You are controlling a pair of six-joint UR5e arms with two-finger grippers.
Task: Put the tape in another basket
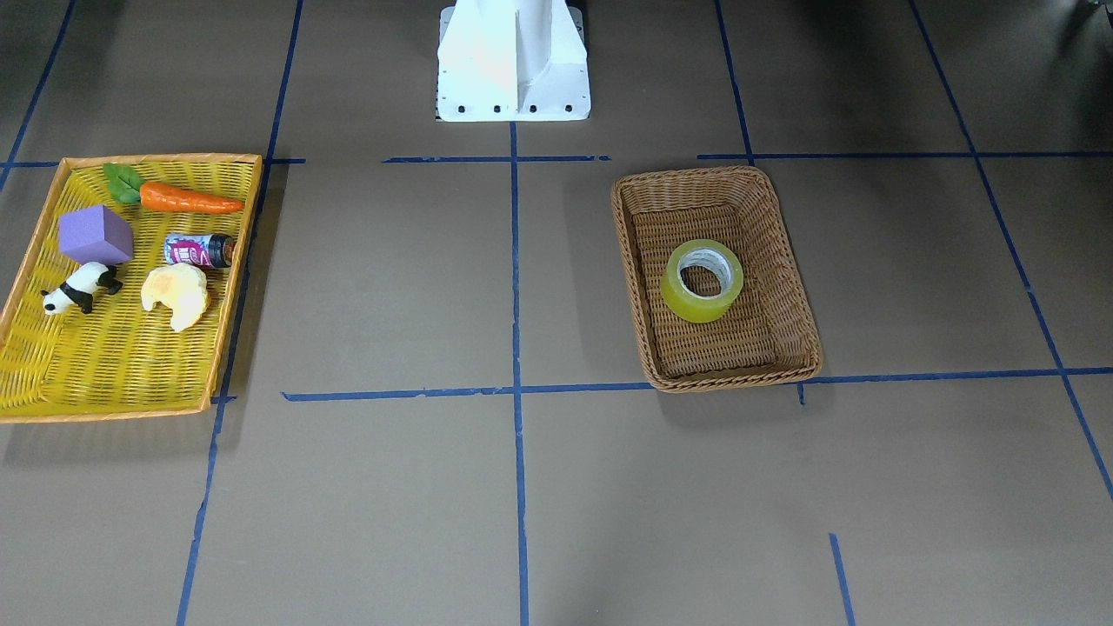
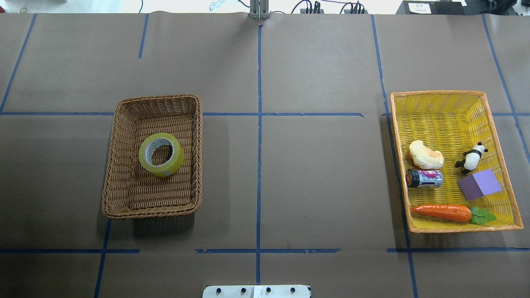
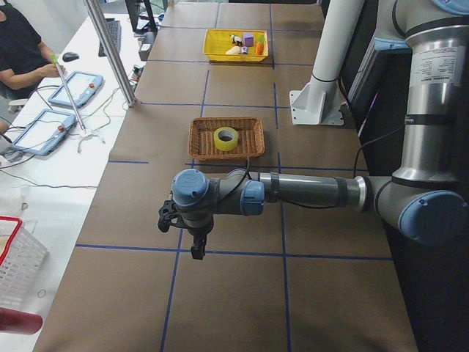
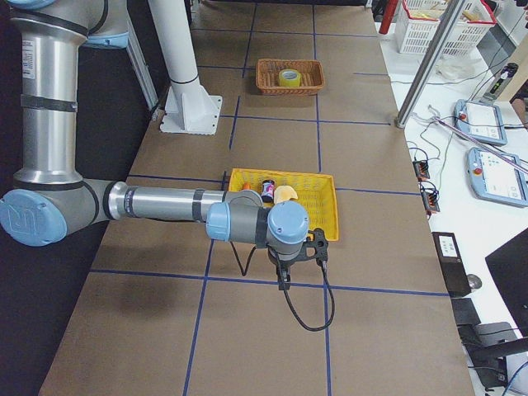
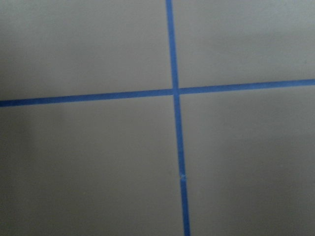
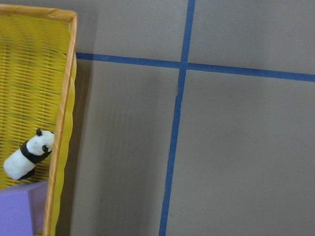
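- One tape (image 2: 161,154) lies flat inside the one basket (image 2: 157,98).
- One yellow tray (image 2: 439,93) holds five items.
- Both arms reach out level. The left tool (image 3: 196,253) and right tool (image 4: 283,283) point down over the surface (image 2: 314,186); both are open.

Even, soft light. In the overhead view the deep brown woven wicker basket (image 2: 116,165) throws a faint shadow toward 6 o'clock; the left wrist view is dim, blurred.

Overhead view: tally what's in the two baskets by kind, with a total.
tape roll: 1, in the wicker basket
toy food: 2, carrot and bread piece, in the yellow tray
toy panda: 1
purple block: 1
can: 1
Total: 6
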